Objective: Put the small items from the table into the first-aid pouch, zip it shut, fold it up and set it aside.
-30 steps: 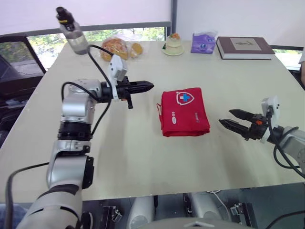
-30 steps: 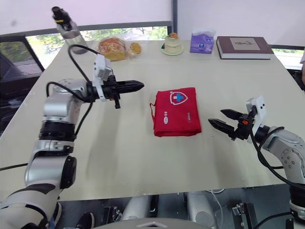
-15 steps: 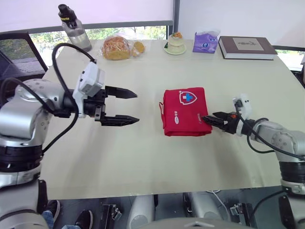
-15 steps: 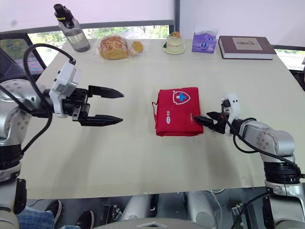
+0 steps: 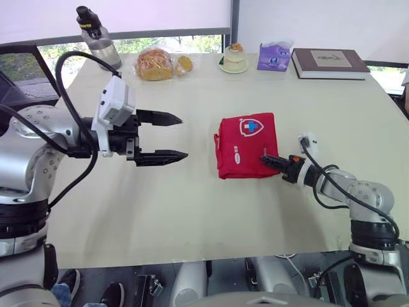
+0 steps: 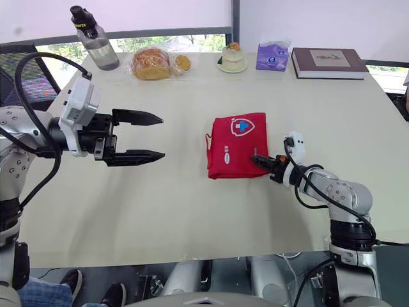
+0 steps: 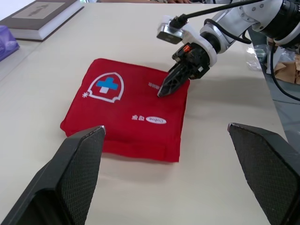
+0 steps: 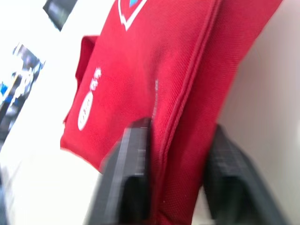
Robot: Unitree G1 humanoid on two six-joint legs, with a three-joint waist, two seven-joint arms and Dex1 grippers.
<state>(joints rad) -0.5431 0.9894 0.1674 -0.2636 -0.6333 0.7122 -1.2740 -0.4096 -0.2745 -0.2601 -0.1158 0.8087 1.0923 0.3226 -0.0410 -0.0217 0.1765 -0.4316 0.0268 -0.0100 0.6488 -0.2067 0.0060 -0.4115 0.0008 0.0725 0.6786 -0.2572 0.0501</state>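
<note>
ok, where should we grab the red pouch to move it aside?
Take the right-hand edge near its front corner, coming in low from the robot's right. The red pouch lies folded flat on the table, so only its thick edge offers a pinch. The right gripper straddles that seam.

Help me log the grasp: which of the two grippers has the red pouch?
The right gripper: its fingers pinch the red pouch at the edge on the robot's right side. The left gripper hangs open, well apart from the pouch.
</note>
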